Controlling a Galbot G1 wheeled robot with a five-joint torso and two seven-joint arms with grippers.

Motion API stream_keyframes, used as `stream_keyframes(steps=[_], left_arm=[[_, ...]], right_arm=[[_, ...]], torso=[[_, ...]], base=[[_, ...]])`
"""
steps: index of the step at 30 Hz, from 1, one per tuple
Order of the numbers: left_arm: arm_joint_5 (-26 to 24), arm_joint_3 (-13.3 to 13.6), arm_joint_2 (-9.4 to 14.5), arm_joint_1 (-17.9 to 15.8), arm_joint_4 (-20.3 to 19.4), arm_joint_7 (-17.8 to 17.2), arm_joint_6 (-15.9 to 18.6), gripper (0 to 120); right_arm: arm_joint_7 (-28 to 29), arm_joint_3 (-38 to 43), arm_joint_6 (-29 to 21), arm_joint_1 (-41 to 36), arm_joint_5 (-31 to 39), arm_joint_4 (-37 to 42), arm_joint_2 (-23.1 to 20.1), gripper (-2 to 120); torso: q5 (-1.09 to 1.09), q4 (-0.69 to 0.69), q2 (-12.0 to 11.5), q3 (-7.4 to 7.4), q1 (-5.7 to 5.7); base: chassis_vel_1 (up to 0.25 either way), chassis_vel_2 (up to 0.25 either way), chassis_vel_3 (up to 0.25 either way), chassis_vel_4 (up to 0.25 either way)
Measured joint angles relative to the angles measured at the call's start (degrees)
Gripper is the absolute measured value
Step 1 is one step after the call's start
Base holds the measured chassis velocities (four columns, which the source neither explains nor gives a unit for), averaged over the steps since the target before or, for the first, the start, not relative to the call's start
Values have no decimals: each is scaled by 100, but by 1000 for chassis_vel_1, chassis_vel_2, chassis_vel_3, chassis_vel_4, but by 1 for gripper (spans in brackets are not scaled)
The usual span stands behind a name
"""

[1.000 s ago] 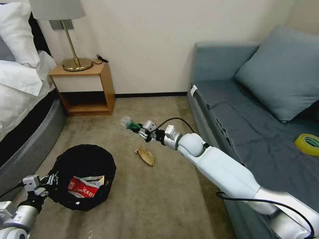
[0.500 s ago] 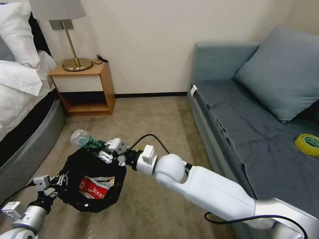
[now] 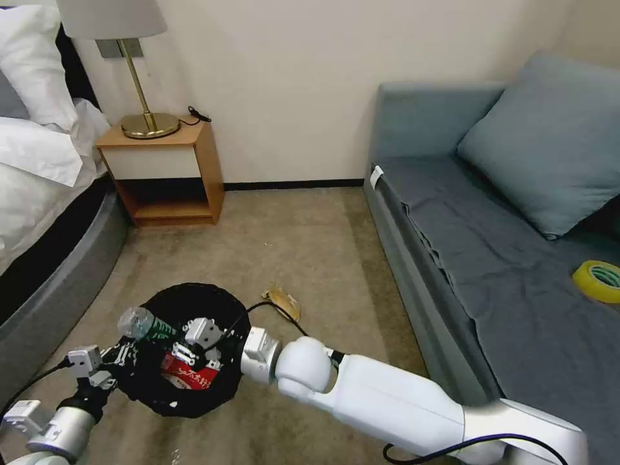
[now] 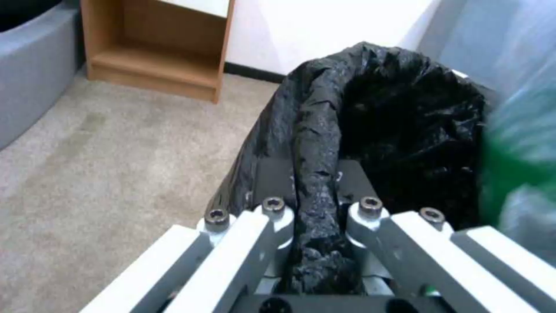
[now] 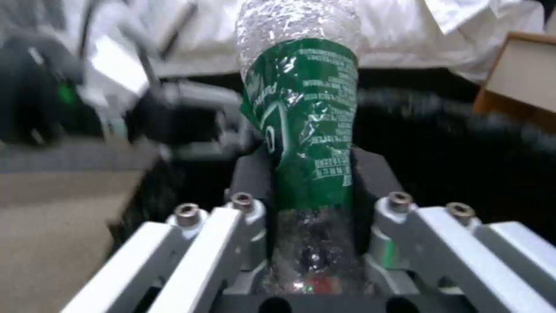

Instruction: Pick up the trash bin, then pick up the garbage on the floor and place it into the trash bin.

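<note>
The trash bin [image 3: 194, 303], black mesh with a black liner, hangs tilted from my left gripper [image 3: 119, 355], which is shut on its rim [image 4: 312, 174]. A crushed red-and-white carton [image 3: 190, 376] lies inside. My right gripper [image 3: 173, 337] is shut on a small clear bottle with a green label [image 3: 139, 323], held over the bin's left rim near the left gripper. In the right wrist view the bottle [image 5: 301, 113] sits clamped between the fingers [image 5: 252, 174] with the dark bin [image 5: 463, 174] behind. A tan curled scrap [image 3: 284, 301] lies on the carpet just right of the bin.
A bed [image 3: 45, 194] runs along the left and a wooden nightstand [image 3: 168, 174] with a brass lamp stands at the back left. A grey sofa [image 3: 465, 258] fills the right, with a yellow tape roll [image 3: 597, 281] on it. Open carpet [image 3: 303, 232] lies between.
My right arm has swung the bottle left and toward me, from above the tan scrap to over the bin. The left gripper has shifted the bin slightly right.
</note>
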Motion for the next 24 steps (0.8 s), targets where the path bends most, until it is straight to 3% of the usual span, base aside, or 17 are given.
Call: stream_keyframes(steps=[3, 5, 7, 11, 17, 19, 21, 24], left_arm=[[-15, -19, 1, 2, -1, 5, -2, 6], [-63, -69, 23, 3, 1, 9, -7, 6], [-71, -76, 27, 3, 2, 9, -7, 6], [-126, -109, 79, 5, 11, 12, -8, 6], [-164, -133, 131, -32, 18, 11, -7, 6], [-183, -150, 161, -43, 28, 7, -1, 6], [-191, -157, 165, -43, 28, 7, -1, 6], [-228, -201, 197, -33, 47, 3, -1, 6]], right_arm=[[30, 28, -2, -50, -96, -75, -22, 31], [51, 111, -2, -135, -251, -141, -91, 43], [55, 124, -3, -149, -268, -141, -105, 45], [126, 258, -24, -280, -394, -40, -240, 64], [180, 381, -95, -370, -403, 147, -418, 83], [231, 560, -100, -447, -424, 325, -595, 93], [250, 620, -99, -476, -429, 383, -651, 94], [762, 1265, -159, -840, -689, 876, -1246, 99]], torso=[[0, 0, 0, 0, 0], [0, 0, 0, 0, 0], [0, 0, 0, 0, 0], [1, 0, 0, 0, 0], [1, 0, 0, 0, 0], [1, 1, 0, 0, 0], [1, 1, 0, 0, 0], [2, 0, 0, 0, 0]], base=[[0, 0, 0, 0], [0, 0, 0, 0], [0, 0, 0, 0], [0, 0, 0, 0], [0, 0, 0, 0], [0, 0, 0, 0], [0, 0, 0, 0], [0, 0, 0, 0]])
